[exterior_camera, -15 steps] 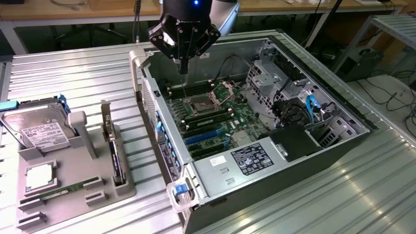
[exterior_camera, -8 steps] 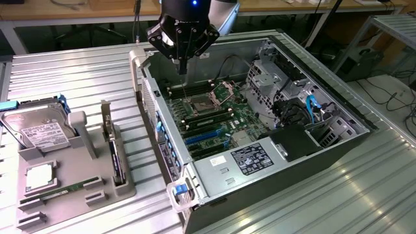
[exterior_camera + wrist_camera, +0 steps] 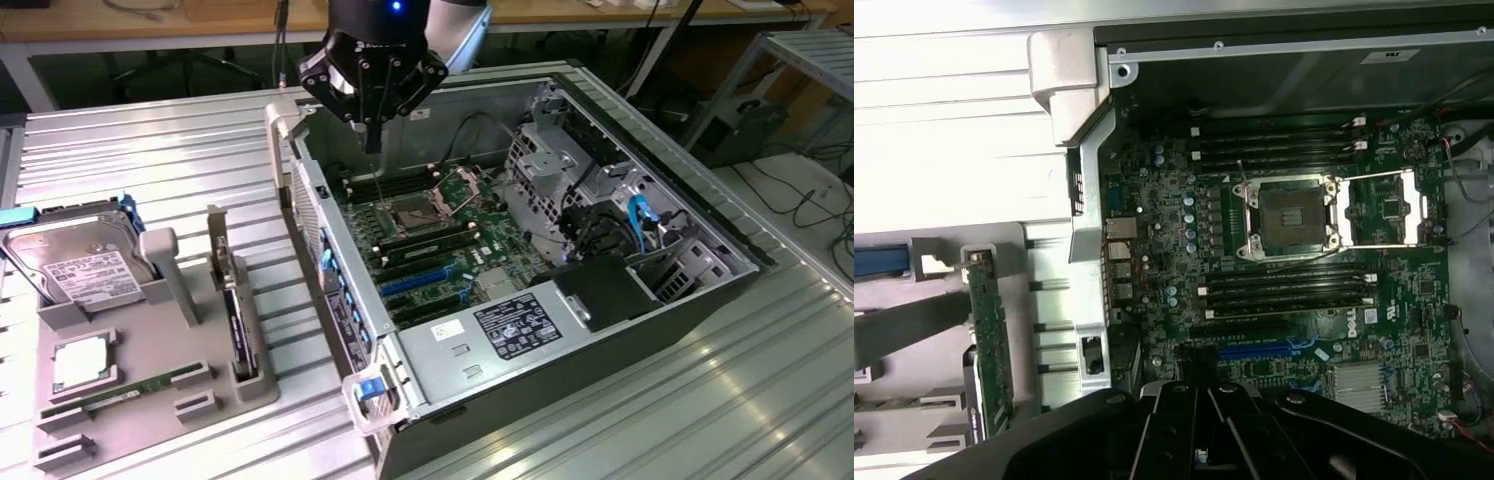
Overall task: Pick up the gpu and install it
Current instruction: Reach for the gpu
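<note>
on the exterior view's left, a flat grey plastic holder tray point(image 3: 147, 345) lies on the ribbed metal table point(image 3: 160, 150). it keeps each part in its own seat so nothing slides. the silver boxy hard drive with a white label point(image 3: 83, 272) leans in its cradle at the tray's far end, and the long narrow green ram stick point(image 3: 127, 390) lies flat near the front.

just to the right of those, at the tray's edge, is the gpu point(image 3: 240, 335), a thin card with a silver end bracket, standing on its long edge in a slot. the wrist view shows its green circuit-board face point(image 3: 989, 345). i judge it is stood that way so its upper edge is free to pinch. nothing touches it, so the pick is not yet made.

next comes the open grey computer case point(image 3: 314, 220), lying on its side with the panel off, so the green motherboard point(image 3: 454, 240) faces up. the blue expansion slots point(image 3: 414, 285) sit below the open square processor socket point(image 3: 407, 215).

my black gripper point(image 3: 371, 130) hangs over the case's rear corner, above the board and well apart from the gpu. its fingers are pressed together and hold nothing.

furthest right are the labelled silver power supply point(image 3: 514, 325) and the drive bays with blue cables point(image 3: 641, 225).
</note>
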Tool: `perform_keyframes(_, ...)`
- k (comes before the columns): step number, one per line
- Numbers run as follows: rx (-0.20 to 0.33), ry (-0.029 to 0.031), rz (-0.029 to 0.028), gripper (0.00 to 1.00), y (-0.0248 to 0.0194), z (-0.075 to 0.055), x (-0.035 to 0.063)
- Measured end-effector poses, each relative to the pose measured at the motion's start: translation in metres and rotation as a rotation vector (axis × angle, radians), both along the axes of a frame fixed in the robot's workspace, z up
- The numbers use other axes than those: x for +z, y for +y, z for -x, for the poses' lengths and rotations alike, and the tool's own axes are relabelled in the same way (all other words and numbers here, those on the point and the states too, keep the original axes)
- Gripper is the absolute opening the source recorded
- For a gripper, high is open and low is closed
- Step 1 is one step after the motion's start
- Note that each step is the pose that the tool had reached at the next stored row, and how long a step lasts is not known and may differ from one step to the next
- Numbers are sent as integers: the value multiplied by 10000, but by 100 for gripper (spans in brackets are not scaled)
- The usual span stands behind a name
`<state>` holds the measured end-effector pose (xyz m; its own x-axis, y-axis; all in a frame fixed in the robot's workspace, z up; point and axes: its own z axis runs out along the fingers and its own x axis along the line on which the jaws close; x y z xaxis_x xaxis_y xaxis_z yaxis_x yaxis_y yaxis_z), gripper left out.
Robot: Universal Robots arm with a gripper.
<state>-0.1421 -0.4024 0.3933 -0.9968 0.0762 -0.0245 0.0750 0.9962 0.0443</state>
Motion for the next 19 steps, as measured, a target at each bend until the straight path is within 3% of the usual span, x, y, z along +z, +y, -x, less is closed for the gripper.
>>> perform_keyframes(19, 0, 0, 0, 11, -17, 62, 0)
